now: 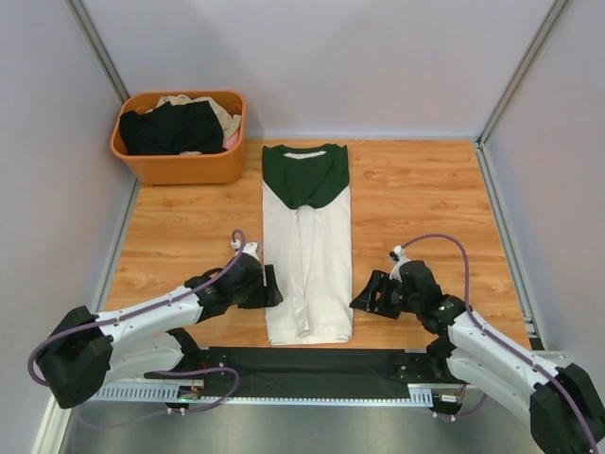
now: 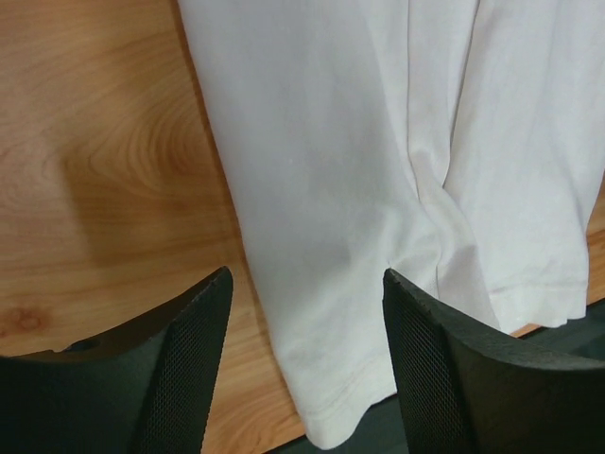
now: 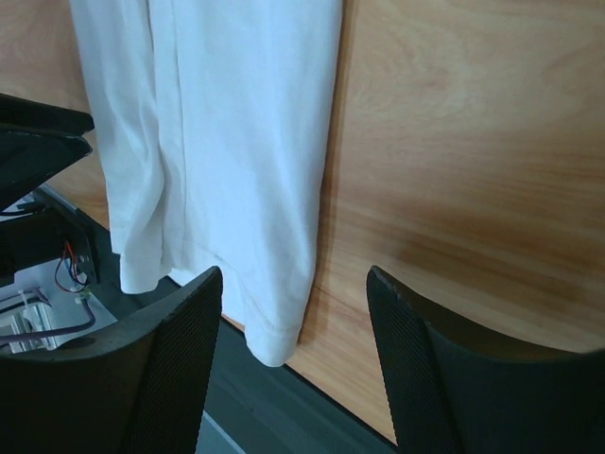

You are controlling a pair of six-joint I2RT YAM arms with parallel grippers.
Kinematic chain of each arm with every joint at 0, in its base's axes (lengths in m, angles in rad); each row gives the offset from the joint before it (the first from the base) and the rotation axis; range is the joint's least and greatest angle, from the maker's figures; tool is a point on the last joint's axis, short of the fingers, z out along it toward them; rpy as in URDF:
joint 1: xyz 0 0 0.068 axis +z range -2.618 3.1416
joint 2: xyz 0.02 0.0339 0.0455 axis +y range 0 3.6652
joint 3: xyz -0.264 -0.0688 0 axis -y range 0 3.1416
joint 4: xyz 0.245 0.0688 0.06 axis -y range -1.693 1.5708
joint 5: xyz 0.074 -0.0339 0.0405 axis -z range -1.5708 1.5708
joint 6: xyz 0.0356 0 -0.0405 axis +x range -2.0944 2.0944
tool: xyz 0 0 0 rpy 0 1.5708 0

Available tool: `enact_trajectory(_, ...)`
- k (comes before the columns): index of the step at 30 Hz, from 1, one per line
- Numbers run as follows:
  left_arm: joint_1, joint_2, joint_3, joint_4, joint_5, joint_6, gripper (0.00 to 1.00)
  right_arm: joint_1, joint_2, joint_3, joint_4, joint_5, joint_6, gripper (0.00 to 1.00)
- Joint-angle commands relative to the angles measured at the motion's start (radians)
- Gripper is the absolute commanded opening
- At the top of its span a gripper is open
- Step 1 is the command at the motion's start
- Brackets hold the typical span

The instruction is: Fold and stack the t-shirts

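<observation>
— Why did the white t-shirt (image 1: 307, 255) lie as a long narrow strip?

— Its sides and dark green sleeves were already turned in over the middle, so it looked ready for the lengthwise fold. It lay flat on the wooden table (image 1: 425, 208), directly between the two pincers, its collar well beyond their fingertips and its hem just behind them, lapping the black strip (image 1: 302, 364) at the table's near edge.

— And the pincers themselves?

— The left gripper (image 1: 271, 285) stood at the shirt's left edge and the right gripper (image 1: 362, 301) just beside its right edge, each pointing inward at the cloth. Both were released, jaws spread and nothing between them. In the left wrist view the shirt's edge ran below the gap between the fingers, apparently not touching them. In the right wrist view the hem corner lay just ahead of the gap. That mirrored stance read as a setup for taking both hem corners at once, though this was only a judgement.

— What else was there, counted?

— One orange basket (image 1: 180, 165), far ahead of the left gripper and off to its outer side. It held one black shirt (image 1: 170, 128) on top and at least one beige shirt (image 1: 227, 115) beneath; a pinkish scrap at its rim could not be identified. So there was one shirt on the table, at least two waiting, two pincers, and no stack begun.
</observation>
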Motion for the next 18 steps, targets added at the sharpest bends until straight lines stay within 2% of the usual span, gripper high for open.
enact_trajectory(1,-0.017,-0.074,-0.025,-0.070,-0.001,-0.034,0.72,0.048,-0.099,-0.030,-0.062,0.053,0.108,0.64)
enact_trajectory(5,-0.066,-0.123,-0.080,-0.073,0.001,-0.085,0.71,0.109,-0.203,-0.082,-0.066,0.061,0.181,0.64)
enact_trajectory(12,-0.164,-0.198,-0.147,-0.068,-0.007,-0.198,0.68,0.205,-0.229,-0.134,-0.060,0.076,0.260,0.62)
enact_trajectory(18,-0.229,-0.172,-0.175,-0.051,-0.005,-0.249,0.64,0.283,-0.213,-0.146,-0.034,0.114,0.309,0.52)
